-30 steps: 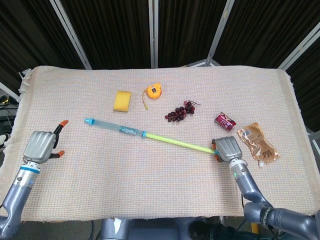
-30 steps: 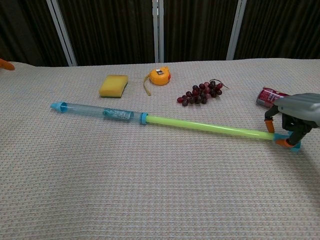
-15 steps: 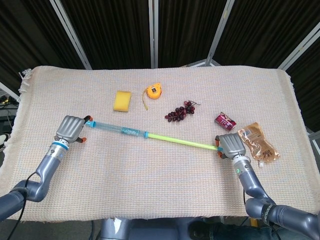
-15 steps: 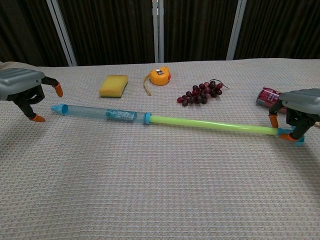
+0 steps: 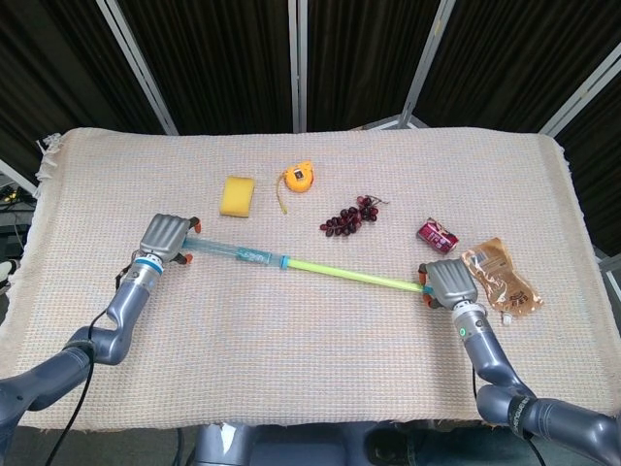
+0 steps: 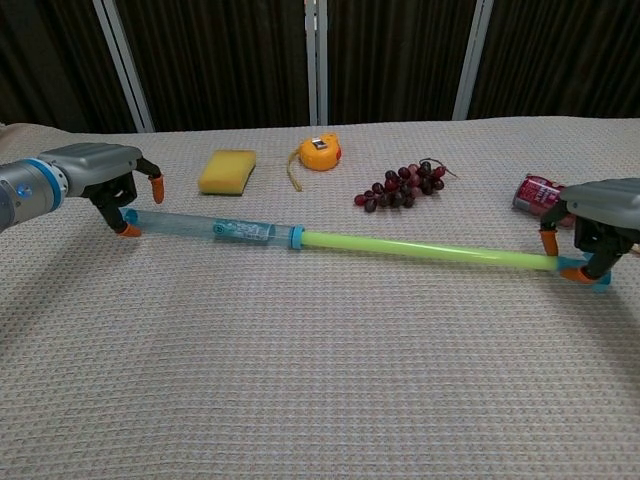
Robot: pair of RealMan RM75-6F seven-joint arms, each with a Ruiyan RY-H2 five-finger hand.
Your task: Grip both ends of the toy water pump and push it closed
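Two ends of the toy water pump (image 5: 291, 263) are shown being secured on the cloth-covered counter (image 5: 310, 369), the pump lying fully extended. Nearest, the right robot hand (image 5: 447, 283) is closed on the handle end of the green plunger rod. Farther left, the left robot hand (image 5: 166, 236) straddles the clear barrel's nozzle end, fingers apart and not yet closed. A firm left grip is judged necessary first; both ends should then be pushed along the rod's axis.

toy water pump (image 5: 281, 260): clear blue barrel, lime-green rod
sponge (image 5: 238, 195): yellow
tape measure (image 5: 298, 179): orange
grapes (image 5: 351, 217): dark red
tablecloth (image 5: 291, 359): beige weave
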